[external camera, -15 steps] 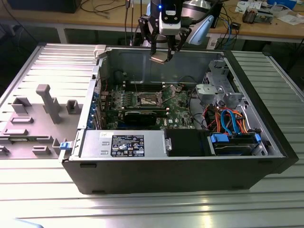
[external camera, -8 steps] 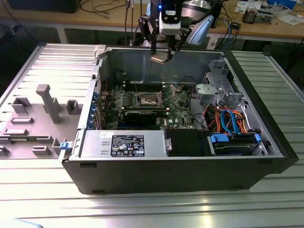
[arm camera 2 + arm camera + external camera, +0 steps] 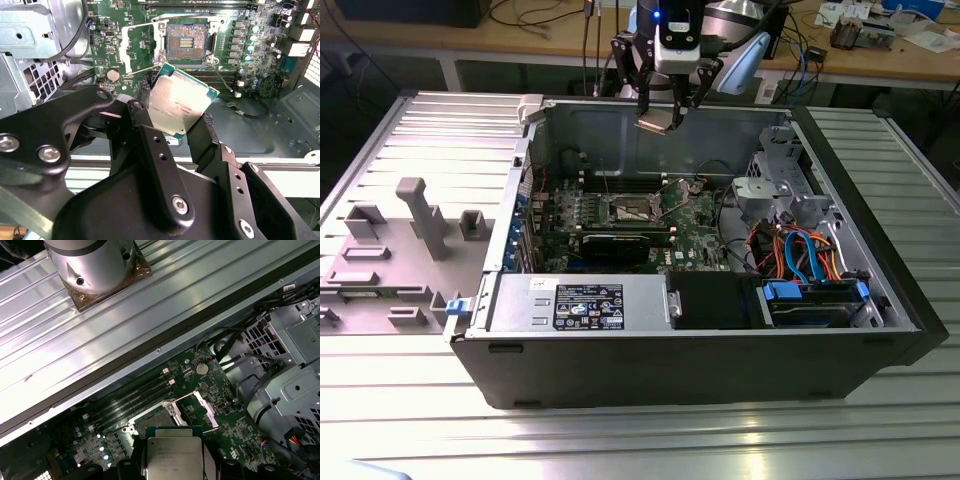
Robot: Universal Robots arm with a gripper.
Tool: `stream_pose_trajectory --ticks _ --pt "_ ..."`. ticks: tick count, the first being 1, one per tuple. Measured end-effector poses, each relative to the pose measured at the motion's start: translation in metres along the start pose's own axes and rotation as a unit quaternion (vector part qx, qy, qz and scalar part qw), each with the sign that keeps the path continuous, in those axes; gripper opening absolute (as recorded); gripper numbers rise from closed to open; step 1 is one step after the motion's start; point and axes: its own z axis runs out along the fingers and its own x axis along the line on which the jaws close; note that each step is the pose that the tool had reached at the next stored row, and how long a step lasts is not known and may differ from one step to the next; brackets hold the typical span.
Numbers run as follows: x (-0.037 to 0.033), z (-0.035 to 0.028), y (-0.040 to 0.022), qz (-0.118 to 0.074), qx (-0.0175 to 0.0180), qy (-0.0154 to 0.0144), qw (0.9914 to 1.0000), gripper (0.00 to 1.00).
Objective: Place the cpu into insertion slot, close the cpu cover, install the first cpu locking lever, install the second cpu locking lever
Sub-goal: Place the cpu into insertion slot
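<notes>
Ribbed metal tabletop (image 3: 640, 445), an open black computer case (image 3: 720, 365) lying on it, and up above hangs the cpu (image 3: 179, 102)! It's tilted with its silvery top showing, pinched at its edges by the black fingers (image 3: 150, 145) of the gripper (image 3: 172, 115), so the claw is clamped firmly on the chip. It's airborne and well clear of the insertion slot (image 3: 186, 42), which sits bare and dark-centred on the green motherboard (image 3: 250, 75) below. The cpu cover (image 3: 124, 47) stands swung open beside the slot. In the exterior view, the gripper (image 3: 660, 115) hovers over the case's far side, with grey fixtures (image 3: 420, 215) out on the exterior view's left.
</notes>
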Motion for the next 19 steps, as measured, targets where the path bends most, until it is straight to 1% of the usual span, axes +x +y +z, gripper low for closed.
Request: stream_pose_trajectory --ticks 5,9,11,19 --pt "0.0000 0.0001 0.0000 0.011 -0.0002 -0.0010 0.99994 0.54" --pt "0.0000 0.0006 0.0000 0.024 -0.0005 -0.0021 0.99970 0.54" --pt "0.0000 0.0014 -0.0001 0.026 -0.0004 -0.0023 0.99965 0.54" --pt "0.0000 0.0016 -0.0001 0.027 -0.0005 -0.0023 0.99964 0.54"
